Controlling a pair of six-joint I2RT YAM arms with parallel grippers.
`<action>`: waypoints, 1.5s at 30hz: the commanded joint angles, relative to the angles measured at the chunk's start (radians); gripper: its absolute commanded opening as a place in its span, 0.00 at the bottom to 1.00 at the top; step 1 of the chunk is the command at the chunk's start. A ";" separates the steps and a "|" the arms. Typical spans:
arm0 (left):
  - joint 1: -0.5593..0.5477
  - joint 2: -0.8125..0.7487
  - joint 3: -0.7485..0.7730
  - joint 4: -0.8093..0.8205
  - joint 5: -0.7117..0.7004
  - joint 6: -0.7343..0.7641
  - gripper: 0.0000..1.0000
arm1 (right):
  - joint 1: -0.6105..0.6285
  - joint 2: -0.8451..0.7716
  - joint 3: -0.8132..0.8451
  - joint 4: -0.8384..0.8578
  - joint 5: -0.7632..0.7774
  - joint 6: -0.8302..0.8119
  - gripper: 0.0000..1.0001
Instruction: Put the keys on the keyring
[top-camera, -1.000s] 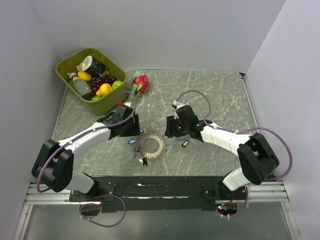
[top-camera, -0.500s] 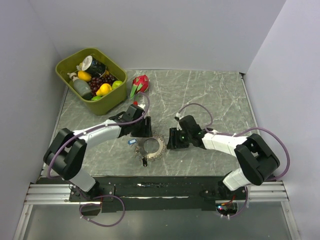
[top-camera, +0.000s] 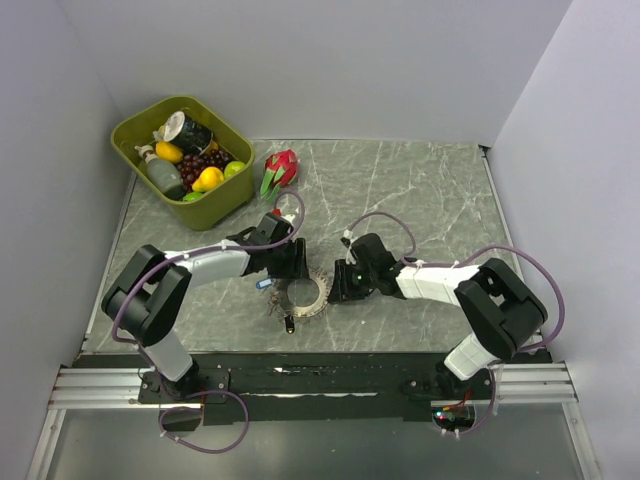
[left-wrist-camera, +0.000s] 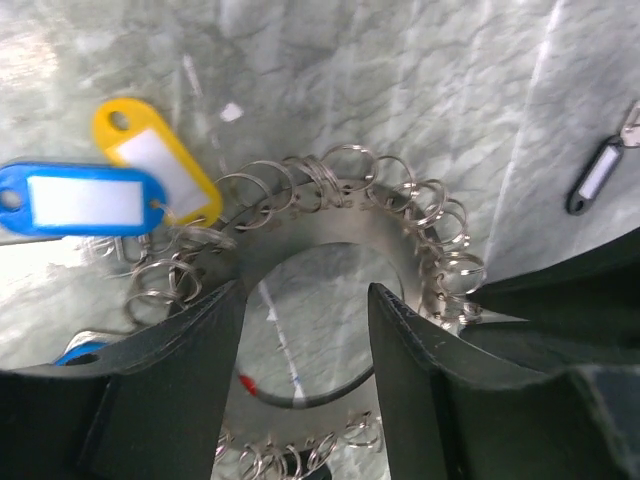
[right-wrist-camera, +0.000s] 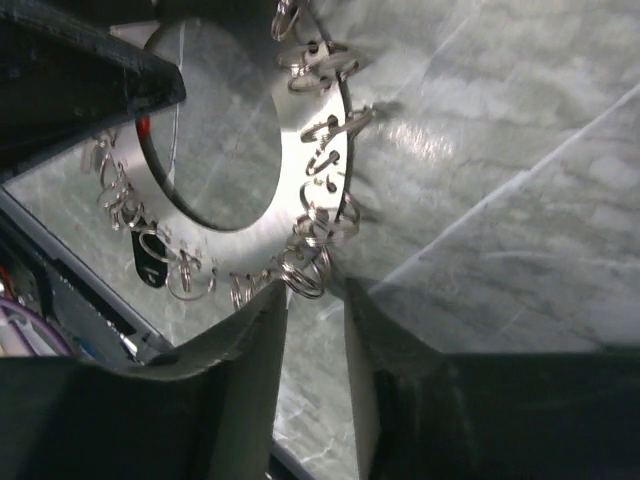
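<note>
The keyring (top-camera: 303, 293) is a flat silvery ring fringed with small split rings and lies on the marble table. In the left wrist view the keyring (left-wrist-camera: 330, 215) has a yellow-tagged key (left-wrist-camera: 155, 160) and a blue-tagged key (left-wrist-camera: 80, 197) at its left, and a black-tagged key (left-wrist-camera: 598, 175) lies apart at the right. My left gripper (left-wrist-camera: 305, 300) is open, its fingers spread over the ring's hole. My right gripper (right-wrist-camera: 312, 300) is open narrowly, and its fingertips touch a split ring at the edge of the keyring (right-wrist-camera: 305, 150). Another black tag (right-wrist-camera: 150, 260) sits at the ring's rim.
A green bin (top-camera: 135, 125) of fruit and cans stands at the back left, with a dragon fruit (top-camera: 282, 167) beside it. The black front rail (top-camera: 320, 375) runs along the table's near edge. Grey walls close in both sides.
Both grippers have closed in on the keyring: the left moved right and nearer onto its far side, and the right moved nearer to its right edge, covering the black tag that lay there.
</note>
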 joint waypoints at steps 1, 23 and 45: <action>-0.003 0.001 -0.080 0.019 0.029 -0.043 0.58 | 0.004 0.026 0.068 0.018 0.040 -0.005 0.24; -0.051 -0.152 -0.125 0.101 0.090 -0.099 0.58 | 0.000 -0.043 0.181 -0.109 0.218 -0.095 0.36; -0.037 -0.227 -0.088 0.078 0.053 -0.040 0.58 | -0.002 -0.174 0.095 -0.082 0.230 -0.124 0.59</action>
